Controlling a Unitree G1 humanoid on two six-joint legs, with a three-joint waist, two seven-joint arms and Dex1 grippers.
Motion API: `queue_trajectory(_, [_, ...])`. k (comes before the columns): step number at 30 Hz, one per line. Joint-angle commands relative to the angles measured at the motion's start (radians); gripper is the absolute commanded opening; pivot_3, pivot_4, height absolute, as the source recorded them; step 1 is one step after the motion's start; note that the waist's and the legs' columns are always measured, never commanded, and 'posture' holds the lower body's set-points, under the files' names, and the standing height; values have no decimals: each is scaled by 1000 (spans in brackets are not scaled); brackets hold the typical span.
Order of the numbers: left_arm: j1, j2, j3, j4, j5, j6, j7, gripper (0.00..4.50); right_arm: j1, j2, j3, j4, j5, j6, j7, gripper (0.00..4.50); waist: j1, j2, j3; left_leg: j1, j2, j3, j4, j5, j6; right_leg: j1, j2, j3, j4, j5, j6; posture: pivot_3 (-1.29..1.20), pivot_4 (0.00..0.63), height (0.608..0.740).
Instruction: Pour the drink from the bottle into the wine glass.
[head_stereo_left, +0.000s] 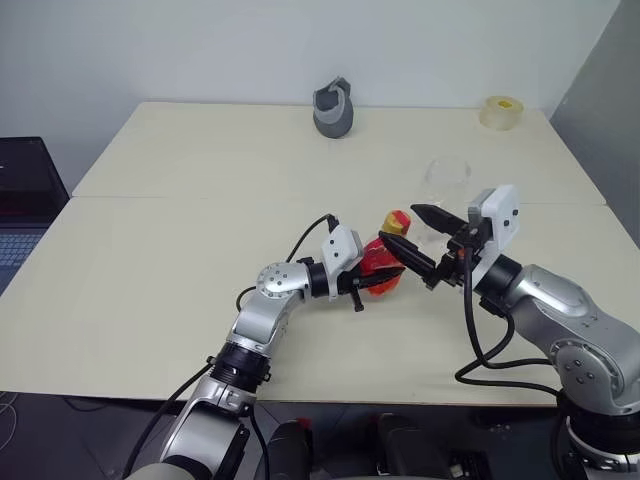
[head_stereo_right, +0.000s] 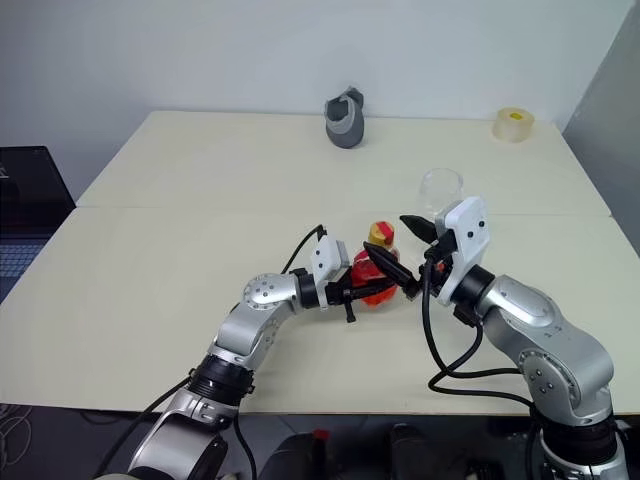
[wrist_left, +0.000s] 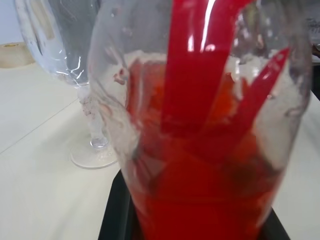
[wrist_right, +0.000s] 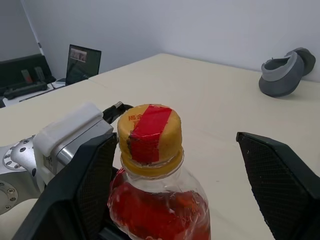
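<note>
The bottle (head_stereo_left: 383, 266) stands upright near the table's front middle, its lower body full of the red drink (wrist_left: 200, 200). My left gripper (head_stereo_left: 376, 277) reaches in level from the left and is shut on the bottle's body. The cap (wrist_right: 149, 131), yellowish with a red strip, sits on the neck. My right gripper (head_stereo_left: 398, 224) is open, with one finger (wrist_right: 92, 185) close beside the cap and the other finger (wrist_right: 280, 185) well apart from it. The wine glass (head_stereo_left: 447, 182) stands upright just behind the bottle, and its foot (wrist_left: 92, 157) rests on the table.
A grey jug-like object (head_stereo_left: 333, 108) sits at the table's far edge, and a yellowish tape roll (head_stereo_left: 502, 112) lies at the far right corner. A laptop (head_stereo_left: 20, 200) is off the table's left side. The cream table (head_stereo_left: 180, 230) has a seam running across it.
</note>
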Motion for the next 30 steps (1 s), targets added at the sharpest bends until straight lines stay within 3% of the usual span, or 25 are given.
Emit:
queue_trajectory(1, [-26, -6, 7, -22, -10, -22, 0, 773, -36, 7, -14, -9, 9, -29, 22, 3097, 0, 0, 0, 0, 0, 0, 0, 0, 0, 0, 0, 0, 0, 0, 0, 0, 150, 740])
queue_trajectory(6, [-23, -7, 8, -21, -9, -22, 5, 773, -46, 25, -20, -12, 22, -24, 33, 1389, 0, 0, 0, 0, 0, 0, 0, 0, 0, 0, 0, 0, 0, 0, 0, 0, 150, 740])
queue_trajectory(7, [-21, -7, 7, -22, -9, -22, 6, 773, -44, 30, -18, -14, 24, -24, 34, 1294, 1, 0, 0, 0, 0, 0, 0, 0, 0, 0, 0, 0, 0, 0, 0, 0, 150, 740])
queue_trajectory(17, [14, -9, 10, -63, -21, 14, 25, 773, -11, 101, -73, -38, 145, 7, 10, 1294, 0, 0, 0, 0, 0, -1, 0, 0, 0, 0, 0, 0, 0, 0, 0, 0, 150, 740])
queue_trajectory(23, [41, -5, -3, -104, -16, 29, 31, 773, -22, 20, 20, -61, -98, -103, 39, 1288, 0, 0, 0, 0, 0, -3, 0, 0, 0, 0, 0, 0, 0, 0, 0, 0, 150, 740])
queue_trajectory(30, [41, 6, 4, -110, -16, 32, 35, 770, -9, 23, 73, -68, -145, -163, 83, 1256, 1, 0, 0, 0, 0, -3, 0, 0, 0, 0, 0, 0, 0, 0, 0, 0, 150, 740])
